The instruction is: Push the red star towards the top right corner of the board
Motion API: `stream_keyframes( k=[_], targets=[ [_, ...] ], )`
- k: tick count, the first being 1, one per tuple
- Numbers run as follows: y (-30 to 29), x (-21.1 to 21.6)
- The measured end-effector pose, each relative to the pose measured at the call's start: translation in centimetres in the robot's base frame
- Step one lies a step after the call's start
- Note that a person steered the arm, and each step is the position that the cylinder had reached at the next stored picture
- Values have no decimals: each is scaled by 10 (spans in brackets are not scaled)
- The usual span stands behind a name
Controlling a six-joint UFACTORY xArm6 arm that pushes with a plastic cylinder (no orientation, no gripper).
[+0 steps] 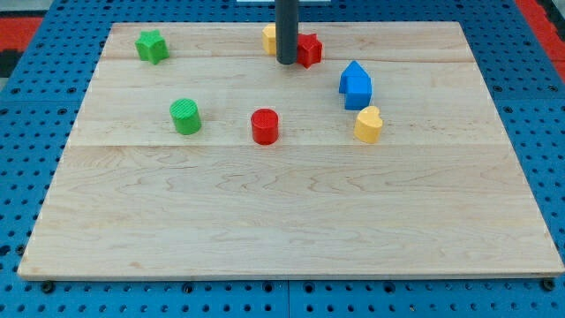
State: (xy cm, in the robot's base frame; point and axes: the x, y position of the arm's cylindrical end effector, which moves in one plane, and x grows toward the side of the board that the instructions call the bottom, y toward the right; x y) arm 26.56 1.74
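The red star [309,49] lies near the top middle of the wooden board [291,212]. My tip [287,62] rests on the board right against the star's left side. The dark rod rises from there out of the view's top. A yellow block [268,38] sits just left of the rod, partly hidden behind it; its shape is unclear.
A green star [152,46] lies at the top left. A green cylinder [185,117] and a red cylinder [264,126] sit in the middle band. A blue triangle, a blue cube and a yellow heart [368,124] lie below and right of the red star.
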Motion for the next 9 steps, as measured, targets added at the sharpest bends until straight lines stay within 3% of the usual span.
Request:
stream_keyframes(
  k=[1,2,3,5,6,8,9],
  targets=[
    [73,-14],
    [90,-15],
    [53,3],
    [51,-60],
    [74,-67],
    [106,-65],
    [95,-37]
  ],
)
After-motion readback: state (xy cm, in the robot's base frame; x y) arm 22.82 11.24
